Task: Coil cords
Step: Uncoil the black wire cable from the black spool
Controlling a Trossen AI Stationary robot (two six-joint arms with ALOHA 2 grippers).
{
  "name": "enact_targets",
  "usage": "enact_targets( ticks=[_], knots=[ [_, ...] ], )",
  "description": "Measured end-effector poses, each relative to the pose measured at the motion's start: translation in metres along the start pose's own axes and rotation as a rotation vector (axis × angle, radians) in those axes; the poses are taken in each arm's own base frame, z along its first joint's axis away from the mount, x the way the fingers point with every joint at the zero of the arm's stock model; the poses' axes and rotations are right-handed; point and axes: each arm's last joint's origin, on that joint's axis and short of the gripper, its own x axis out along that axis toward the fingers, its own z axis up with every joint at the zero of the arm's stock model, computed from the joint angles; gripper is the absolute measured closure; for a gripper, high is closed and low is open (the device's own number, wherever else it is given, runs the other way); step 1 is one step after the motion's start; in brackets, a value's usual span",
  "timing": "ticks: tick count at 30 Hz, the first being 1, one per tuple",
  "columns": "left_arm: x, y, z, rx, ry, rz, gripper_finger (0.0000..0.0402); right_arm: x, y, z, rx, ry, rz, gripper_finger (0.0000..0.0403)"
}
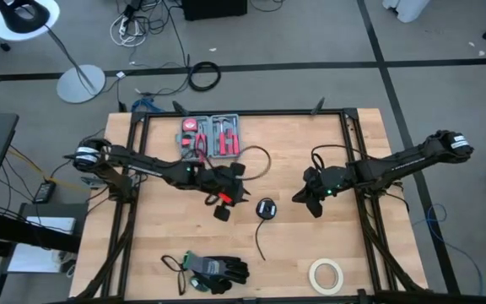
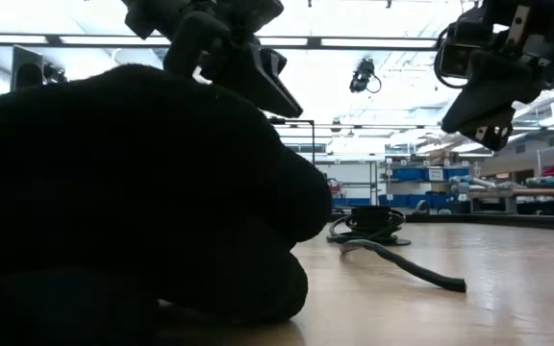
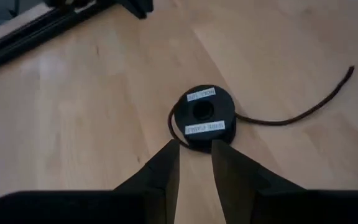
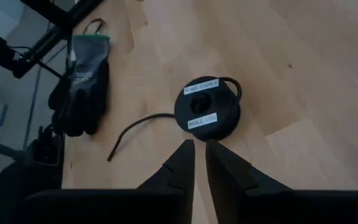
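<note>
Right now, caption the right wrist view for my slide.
Right gripper hovers over the coiled cord, tail loose, gloves beyond.

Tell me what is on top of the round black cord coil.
Two white labels sit on the cord coil, either side of its centre hole. The print is unreadable, and the wood directly under the coil is covered.

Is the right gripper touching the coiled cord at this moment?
Apart. The high view shows bare table between the right gripper and the coiled cord; the low view shows it raised above the table.
</note>
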Motion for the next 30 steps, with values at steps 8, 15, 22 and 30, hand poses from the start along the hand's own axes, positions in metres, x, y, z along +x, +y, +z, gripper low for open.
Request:
enact_targets(
  ticks=[8,15,22,30],
  knots=[
    [0.024,-0.02,0.004,0.127,0.135,0.04,0.0303,0.012,0.007,-0.007,-0.014,0.036,0.024,0.0304],
    [0.055,-0.05,0.003,0.387,0.28,0.171,0.0303,0.022,0.008,-0.016,0.056,0.098,-0.006,0.0286],
    [0.072,-0.058,0.0,0.445,0.332,0.243,0.0303,0.035,0.009,-0.022,0.069,0.123,-0.022,0.0287],
    [0.077,-0.064,0.005,0.465,0.267,0.213,0.0303,0.042,0.009,-0.025,0.051,0.101,-0.057,0.0288]
  ],
)
